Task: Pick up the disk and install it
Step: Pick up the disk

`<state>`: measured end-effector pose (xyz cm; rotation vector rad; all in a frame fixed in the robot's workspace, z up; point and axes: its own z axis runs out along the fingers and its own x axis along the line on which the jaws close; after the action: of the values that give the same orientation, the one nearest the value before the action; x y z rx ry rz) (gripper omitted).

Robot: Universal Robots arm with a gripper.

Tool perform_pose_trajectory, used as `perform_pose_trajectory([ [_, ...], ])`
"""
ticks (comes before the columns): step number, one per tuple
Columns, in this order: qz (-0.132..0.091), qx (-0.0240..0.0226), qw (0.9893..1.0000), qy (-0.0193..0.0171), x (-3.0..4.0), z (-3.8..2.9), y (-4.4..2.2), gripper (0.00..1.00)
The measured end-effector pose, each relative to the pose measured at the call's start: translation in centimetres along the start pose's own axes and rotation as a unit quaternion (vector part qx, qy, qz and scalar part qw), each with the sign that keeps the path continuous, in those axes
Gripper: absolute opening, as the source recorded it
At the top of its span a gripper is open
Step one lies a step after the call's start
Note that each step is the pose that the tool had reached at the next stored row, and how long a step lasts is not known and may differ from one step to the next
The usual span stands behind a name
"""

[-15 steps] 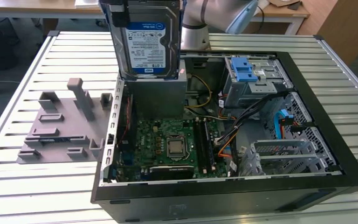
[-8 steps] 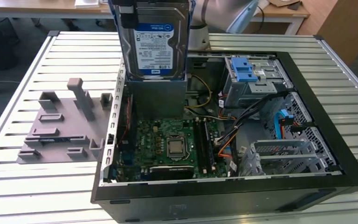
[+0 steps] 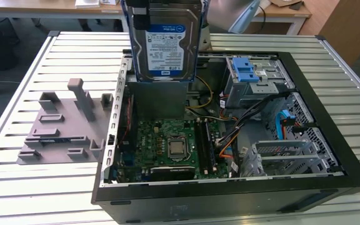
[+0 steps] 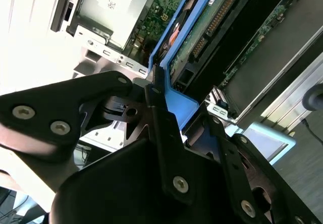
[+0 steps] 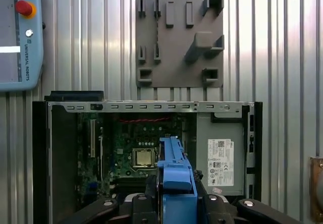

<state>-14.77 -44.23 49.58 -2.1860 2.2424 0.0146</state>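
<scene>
The disk, a silver hard drive with a white-and-blue label and blue carrier rails, hangs upright above the open computer case, near the case's back wall. In the second wrist view my gripper is shut on the disk's blue carrier, with black fingers pressed on either side. The first wrist view shows the blue carrier held in the gripper over the motherboard.
A grey drive cage with blue tabs sits at the case's back right corner. The grey power supply box with a white sticker fills one corner. A grey fixture plate lies on the slatted table at the exterior view's left. A teach pendant rests nearby.
</scene>
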Motion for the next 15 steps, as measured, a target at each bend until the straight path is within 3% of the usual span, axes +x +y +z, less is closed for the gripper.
perform_pose_trajectory([
  [6, 0.001, 0.0001, 1.0, -0.0001, 0.13, 0.0, -0.98, 0.37],
  [15, 0.01, 0.0002, 1.0, 0.0, 0.16, 0.02, -1.73, 0.37],
])
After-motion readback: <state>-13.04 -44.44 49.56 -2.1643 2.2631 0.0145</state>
